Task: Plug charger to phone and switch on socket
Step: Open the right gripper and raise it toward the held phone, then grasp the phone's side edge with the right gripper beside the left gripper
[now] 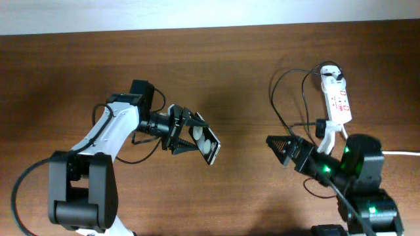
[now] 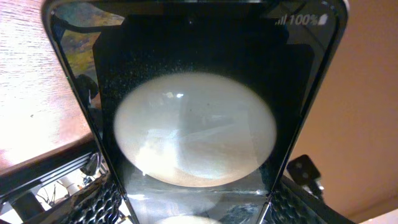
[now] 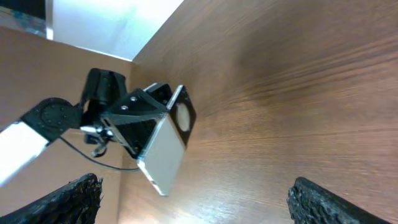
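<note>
My left gripper (image 1: pixel 195 136) is shut on the phone (image 1: pixel 209 146) and holds it above the table, tilted. In the left wrist view the phone (image 2: pixel 196 124) fills the frame, black with a large white circle, between my fingers (image 2: pixel 193 214). My right gripper (image 1: pixel 275 151) is open and empty, pointing left towards the phone. In the right wrist view (image 3: pixel 199 211) the phone (image 3: pixel 165 152) shows beyond its fingers. The white socket (image 1: pixel 338 101) lies at the far right. The charger's thin black cable (image 1: pixel 274 98) loops left of it, its adapter (image 1: pixel 333 75) at the strip's far end. I cannot make out the plug tip.
The thick white cord (image 1: pixel 400 153) runs off to the right edge. The brown wooden table (image 1: pixel 243 72) reaches back to a pale wall. A thin black wire hangs from the left arm (image 1: pixel 121 124).
</note>
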Controlling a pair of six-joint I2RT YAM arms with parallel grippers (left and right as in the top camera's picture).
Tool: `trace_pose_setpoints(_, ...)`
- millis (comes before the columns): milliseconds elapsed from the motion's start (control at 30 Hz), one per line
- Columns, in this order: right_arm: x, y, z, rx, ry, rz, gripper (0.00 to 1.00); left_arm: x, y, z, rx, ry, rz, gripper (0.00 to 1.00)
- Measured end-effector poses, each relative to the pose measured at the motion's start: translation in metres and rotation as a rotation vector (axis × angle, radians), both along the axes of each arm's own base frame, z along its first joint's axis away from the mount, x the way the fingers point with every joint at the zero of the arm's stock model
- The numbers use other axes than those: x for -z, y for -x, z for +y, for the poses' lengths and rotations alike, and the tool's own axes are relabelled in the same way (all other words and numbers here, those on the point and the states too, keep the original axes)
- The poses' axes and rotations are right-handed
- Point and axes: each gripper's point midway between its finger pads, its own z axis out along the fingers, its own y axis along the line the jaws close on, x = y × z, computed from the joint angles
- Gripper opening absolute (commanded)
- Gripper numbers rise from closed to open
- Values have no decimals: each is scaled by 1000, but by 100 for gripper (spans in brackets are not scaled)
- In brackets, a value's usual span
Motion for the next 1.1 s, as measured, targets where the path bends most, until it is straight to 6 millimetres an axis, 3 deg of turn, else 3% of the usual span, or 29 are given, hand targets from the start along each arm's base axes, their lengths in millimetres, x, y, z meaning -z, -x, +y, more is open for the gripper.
trace_pose_setpoints(167,1,5,11,-77,-48,48,99,0,0,0,0,0,0,69)
trace_pose_setpoints(433,21,-10,2,-47,40,68,99,0,0,0,0,0,0,68)
trace_pose_setpoints(667,-3,-9,-8,6,157,71,99,0,0,0,0,0,0,69)
trace_pose_setpoints(833,-16,-16,13,-49,257,44,99,0,0,0,0,0,0,68)
trace_pose_setpoints(1000,12,-19,35,-123,314,130,98,0,0,0,0,0,0,69)
trace_pose_setpoints(1100,15,-15,45,-146,310,146,99,0,0,0,0,0,0,69)
